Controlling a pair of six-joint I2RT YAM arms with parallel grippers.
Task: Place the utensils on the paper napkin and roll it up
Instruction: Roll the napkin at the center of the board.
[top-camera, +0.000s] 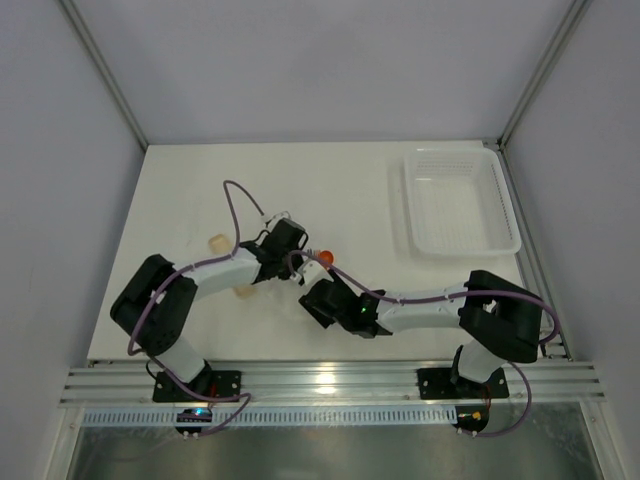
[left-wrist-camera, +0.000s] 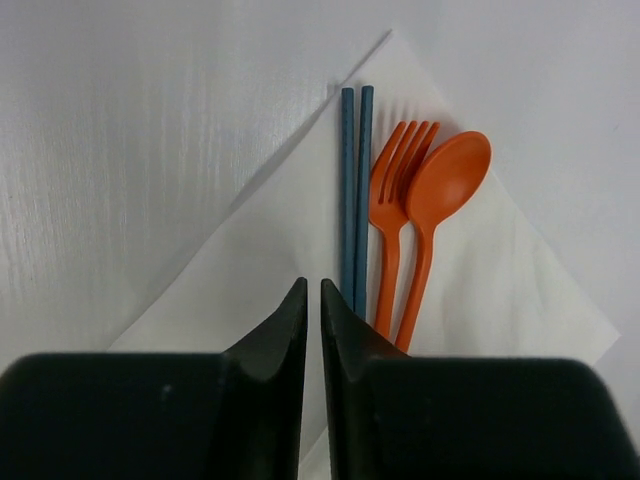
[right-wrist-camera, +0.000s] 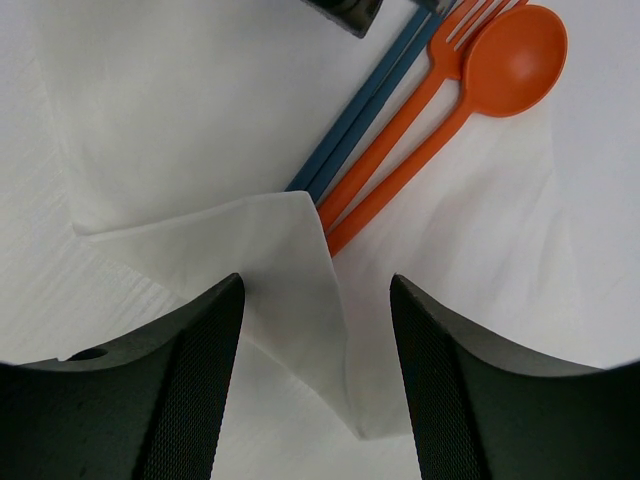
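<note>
**mesh_fan:** what's lying around the work area, and is the view blocked by anything?

**yam_watcher:** A white mesh basket is parked at the far right of the table, well apart from everything else. Two small tan pieces are seen left of centre, one on either side of the left arm. What they are can't be told tbh. From the top camera the middle of the table is mostly covered by that arm and the right arm, which meet there. Only an orange dot is seen between them. In the right wrist view the far tips of the fork are cut off by the top edge of the picture.

**mesh_fan:** and the napkin stuff itself? grippers?

**yam_watcher:** The white paper napkin is spread mid-table under both grippers, turned like a diamond in the left wrist view. On it, blue chopsticks, an orange fork and an orange spoon are laid side by side, heads aimed at the far corner. Fork and spoon are packed right against each other. In the right wrist view one napkin corner is folded over the handle ends, with a soft crease.

The left gripper is pinched down to a thin slit with nothing seen in it, right by the chopstick handles. The right gripper is spread wide, with the folded corner lying between its fingers and not clamped.
</note>
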